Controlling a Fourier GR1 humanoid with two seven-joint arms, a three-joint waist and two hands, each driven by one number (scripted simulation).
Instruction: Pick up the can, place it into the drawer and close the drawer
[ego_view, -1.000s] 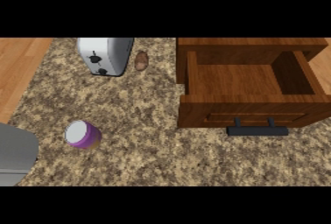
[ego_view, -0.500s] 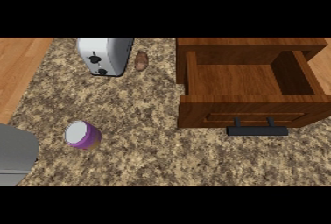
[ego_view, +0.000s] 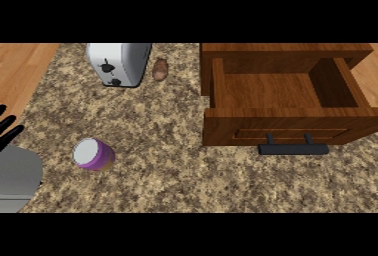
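looking from the left edge across: the left hand (ego_view: 7, 127) has just popped into view, well left of the can (ego_view: 94, 154). a second ago only the grey thing showed there, so that's the one real change. its fingers (ego_view: 10, 131) are straight and spread, holding nothing, not touching the can. can hasn't budged, sitting upright on the counter (ego_view: 170, 170), purple body, white lid, well apart from the drawer (ego_view: 284, 97).

up and right of the can is the toaster (ego_view: 118, 62), with a small brown thing (ego_view: 160, 69) just beside it, can't tell what it is. further right of the can, the drawer is pulled open, nothing in it, black handle (ego_view: 293, 148) facing the robot.

right hand doesn't show at all.

my read: this is barely the start, the reach is maybe beginning. pick, place and close are all still to do.
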